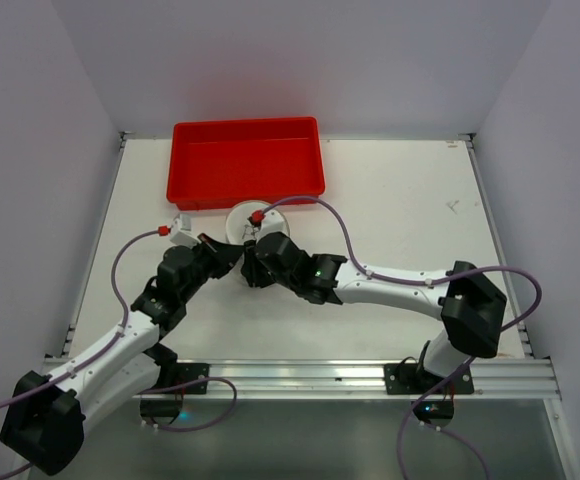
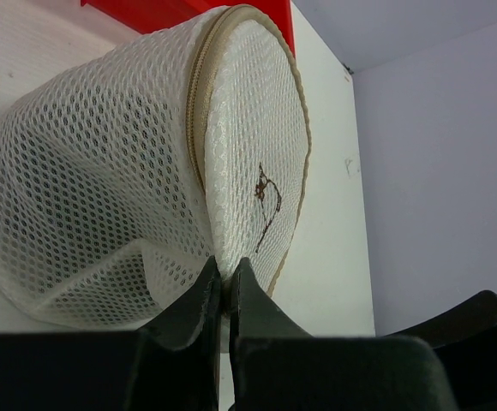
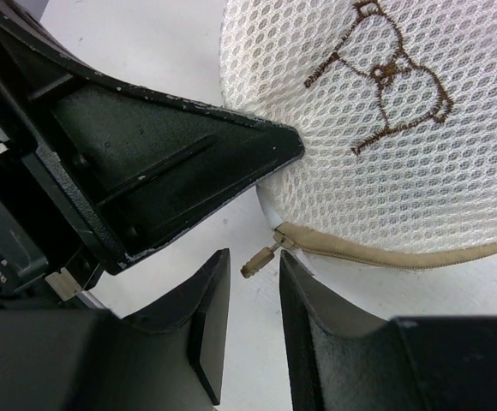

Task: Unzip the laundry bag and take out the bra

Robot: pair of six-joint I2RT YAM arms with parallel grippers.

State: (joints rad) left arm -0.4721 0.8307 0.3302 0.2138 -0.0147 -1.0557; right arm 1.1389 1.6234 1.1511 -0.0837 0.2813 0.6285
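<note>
The laundry bag (image 2: 103, 163) is a white mesh pod lying on its side, its round lid (image 2: 261, 128) bearing a brown stitched mark. In the top view the bag (image 1: 238, 218) lies just in front of the red tray. My left gripper (image 2: 225, 281) is shut on a fold of mesh at the bag's lower rim, beside the tan zipper. My right gripper (image 3: 254, 261) is open, and the tan zipper pull (image 3: 261, 259) hangs between its fingertips without being pinched. Both grippers (image 1: 236, 254) (image 1: 253, 252) meet at the bag's near side. The bra is not visible.
The red rectangular tray (image 1: 245, 160) stands right behind the bag at the back of the white table (image 1: 400, 210). In the right wrist view the left gripper's black finger (image 3: 163, 163) lies close at the upper left. Grey walls surround the table.
</note>
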